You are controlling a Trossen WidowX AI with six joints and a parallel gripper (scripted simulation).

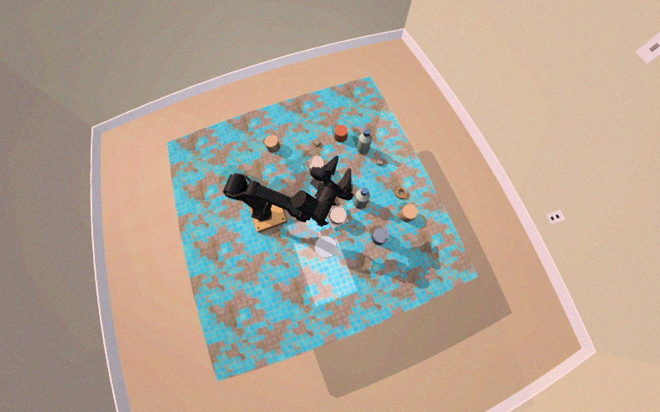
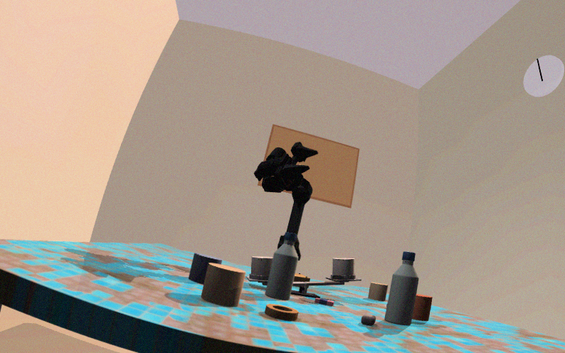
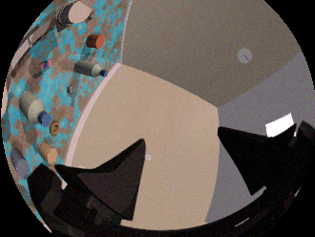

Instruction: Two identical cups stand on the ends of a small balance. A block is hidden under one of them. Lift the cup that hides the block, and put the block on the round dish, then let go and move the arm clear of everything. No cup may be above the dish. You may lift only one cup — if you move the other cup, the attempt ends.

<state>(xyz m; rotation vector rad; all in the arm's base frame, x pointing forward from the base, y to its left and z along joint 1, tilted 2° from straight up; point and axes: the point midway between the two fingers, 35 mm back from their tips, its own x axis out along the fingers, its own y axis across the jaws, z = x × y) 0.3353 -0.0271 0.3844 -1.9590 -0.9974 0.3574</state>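
Note:
Two whitish cups stand on the balance. One cup is at the end near the round dish. The other cup is at the far end. Allowing for the tilted view in the exterior view, the beam's end by the dish sits lower. The pale round dish has nothing visible on it. No block is visible under either cup. My gripper is open and empty, high above the table, its fingers pointing away from the base.
Bottles stand beyond the balance, with an orange ring, a blue cylinder, tan cylinders and a red cylinder. A small pink-and-blue piece lies near the balance; a small dark object lies by one bottle.

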